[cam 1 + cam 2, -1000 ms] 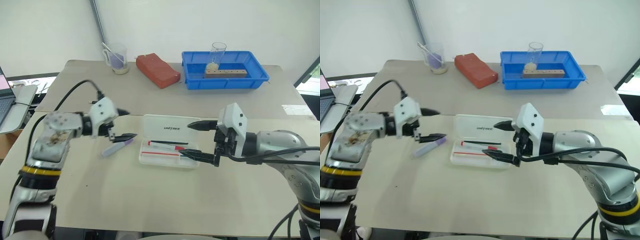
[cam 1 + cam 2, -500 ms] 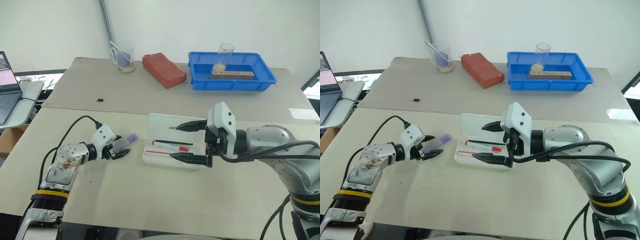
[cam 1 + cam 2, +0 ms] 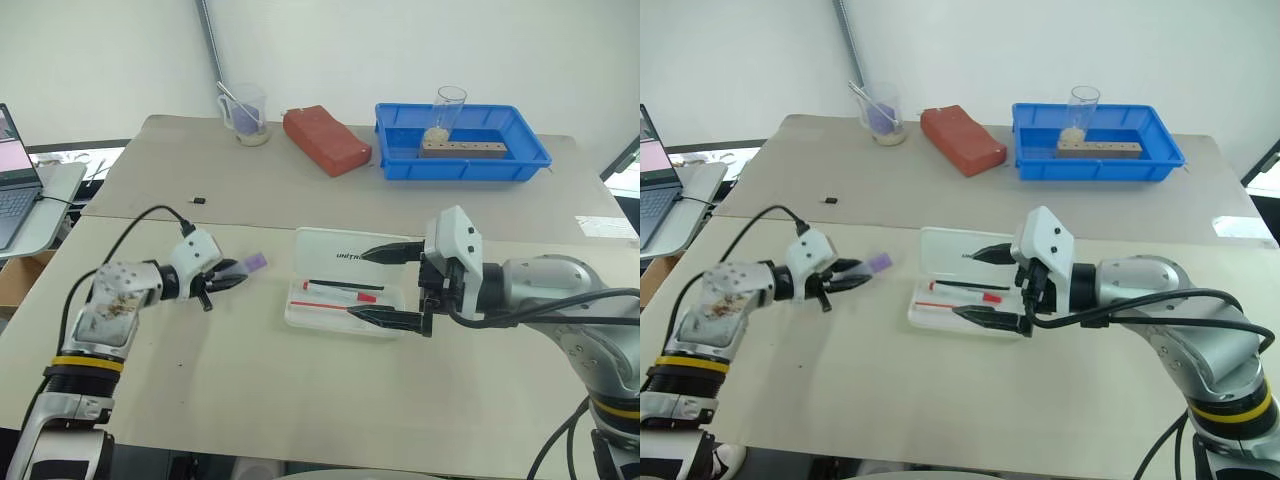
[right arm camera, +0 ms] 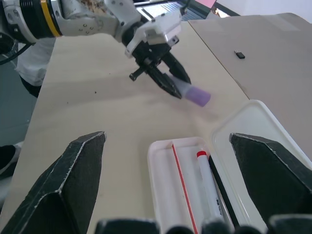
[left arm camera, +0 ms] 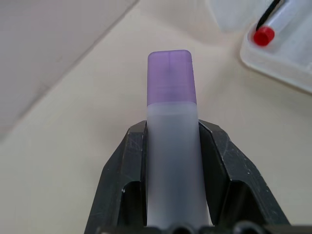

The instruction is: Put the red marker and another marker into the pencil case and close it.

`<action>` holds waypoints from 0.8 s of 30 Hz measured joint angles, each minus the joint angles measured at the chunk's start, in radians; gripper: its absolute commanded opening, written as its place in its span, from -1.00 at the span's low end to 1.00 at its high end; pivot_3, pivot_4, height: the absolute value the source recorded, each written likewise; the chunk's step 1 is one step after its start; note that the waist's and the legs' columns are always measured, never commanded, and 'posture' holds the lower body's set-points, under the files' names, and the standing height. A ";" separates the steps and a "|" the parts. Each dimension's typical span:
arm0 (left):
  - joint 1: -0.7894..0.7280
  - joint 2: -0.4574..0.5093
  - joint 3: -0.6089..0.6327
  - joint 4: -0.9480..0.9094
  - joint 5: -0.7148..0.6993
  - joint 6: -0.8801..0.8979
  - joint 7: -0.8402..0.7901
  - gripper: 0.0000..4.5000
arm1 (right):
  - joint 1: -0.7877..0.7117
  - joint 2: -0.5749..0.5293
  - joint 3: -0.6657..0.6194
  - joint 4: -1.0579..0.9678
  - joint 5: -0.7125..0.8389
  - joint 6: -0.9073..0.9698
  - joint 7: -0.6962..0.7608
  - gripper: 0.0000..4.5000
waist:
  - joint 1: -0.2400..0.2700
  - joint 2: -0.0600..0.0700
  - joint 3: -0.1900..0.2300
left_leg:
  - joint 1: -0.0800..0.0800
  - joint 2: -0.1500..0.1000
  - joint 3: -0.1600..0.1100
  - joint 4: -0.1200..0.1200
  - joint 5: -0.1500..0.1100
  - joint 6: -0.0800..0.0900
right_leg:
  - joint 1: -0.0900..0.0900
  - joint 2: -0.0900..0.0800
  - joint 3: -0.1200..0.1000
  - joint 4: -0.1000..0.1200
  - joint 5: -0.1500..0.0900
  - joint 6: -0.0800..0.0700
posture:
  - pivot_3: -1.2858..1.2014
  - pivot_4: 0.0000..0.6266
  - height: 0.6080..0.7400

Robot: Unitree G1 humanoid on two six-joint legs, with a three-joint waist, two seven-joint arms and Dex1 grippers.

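The pencil case (image 3: 345, 290) lies open on the surface (image 3: 300, 400), holding the red marker (image 3: 340, 297). Left pincer (image 3: 232, 281) pinches another marker (image 3: 248, 266) beside it; right pincer (image 3: 385, 285) spread wide.

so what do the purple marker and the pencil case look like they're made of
Purple marker: likely frosted plastic; the pale barrel looks matte and cloudy, and the cap is a darker translucent purple.
Pencil case: apparently thin translucent white plastic with a smooth, slightly glossy finish; the table tone shows faintly through its lid.
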 measured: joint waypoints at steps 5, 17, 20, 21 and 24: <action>-0.192 -0.014 -0.070 -0.129 -0.018 0.009 -0.110 -0.57 | 0.104 -0.042 -0.056 -0.012 -0.010 -0.001 0.002 1.00 | 0.004 0.002 -0.002 | -0.002 -0.001 0.000 0.001 0.000 0.000 | 0.001 0.000 0.001 -0.005 0.001 0.002 | 0.03 -0.52 1.00; -0.137 -0.129 -0.321 -0.254 0.032 0.035 -0.158 -0.57 | 0.126 -0.045 -0.102 -0.045 0.015 0.009 -0.051 1.00 | -0.014 0.005 -0.003 | -0.002 0.000 -0.004 0.001 0.000 0.000 | 0.002 0.006 0.003 -0.006 0.001 0.002 | 0.03 -0.52 1.00; -0.099 -0.114 -0.333 -0.269 0.039 0.038 -0.160 -0.57 | 0.148 -0.046 -0.114 -0.053 0.023 0.016 -0.067 1.00 | -0.009 0.004 -0.002 | -0.002 0.000 -0.004 0.002 0.000 0.000 | 0.002 0.005 0.003 -0.006 0.001 0.002 | 0.03 -0.52 1.00; -0.092 -0.103 -0.333 -0.285 0.043 0.040 -0.159 -0.57 | 0.158 -0.049 -0.120 -0.063 0.026 0.016 -0.068 1.00 | -0.006 0.004 -0.002 | -0.002 -0.001 -0.004 0.002 0.000 0.000 | 0.002 0.005 0.002 -0.006 0.001 0.003 | 0.03 -0.52 1.00; -0.070 -0.092 -0.333 -0.320 0.046 0.041 -0.156 -0.57 | 0.185 -0.065 -0.128 -0.084 0.031 0.016 -0.068 1.00 | -0.004 0.004 -0.002 | -0.002 -0.001 -0.003 0.002 0.000 0.000 | 0.003 0.004 0.002 -0.007 0.001 0.003 | 0.03 -0.52 1.00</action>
